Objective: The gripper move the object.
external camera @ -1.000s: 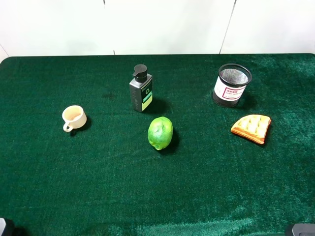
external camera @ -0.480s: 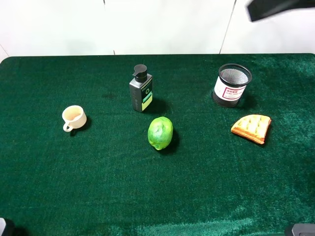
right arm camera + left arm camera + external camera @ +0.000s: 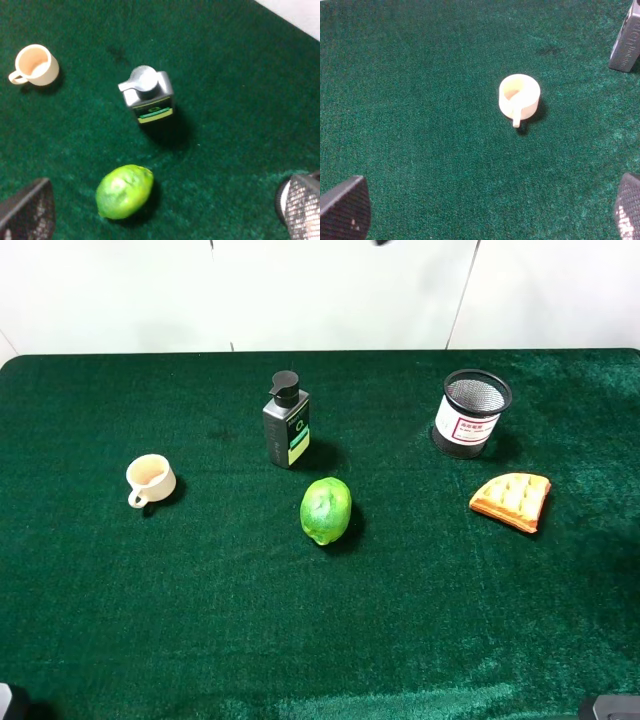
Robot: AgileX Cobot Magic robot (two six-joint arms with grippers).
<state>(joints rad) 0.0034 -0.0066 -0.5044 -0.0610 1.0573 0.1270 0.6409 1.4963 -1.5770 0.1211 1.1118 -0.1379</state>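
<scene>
The dark grey pump bottle point(image 3: 286, 425) with a black pump top and green-white label stands upright on the green cloth, left of centre at the back. The right wrist view looks down on it from high above point(image 3: 148, 95). My right gripper point(image 3: 167, 200) is open and empty, its two fingers at that view's lower corners, well apart from the bottle. My left gripper point(image 3: 487, 200) is open and empty above the cloth. Only the bottle's lower corner point(image 3: 626, 42) shows at the edge of its view. In the exterior view only a dark sliver point(image 3: 383, 242) shows at the top edge.
A small cream cup point(image 3: 150, 480) sits left of the bottle, also in the left wrist view point(image 3: 518, 95). A green lime-like fruit point(image 3: 326, 510) lies in front of the bottle. A black mesh cup point(image 3: 470, 412) and a waffle piece point(image 3: 512, 500) are on the right.
A blurred dark shape at the top right of the exterior view half a second ago has shifted left, now almost out of frame. The bottle and other objects have not moved.
</scene>
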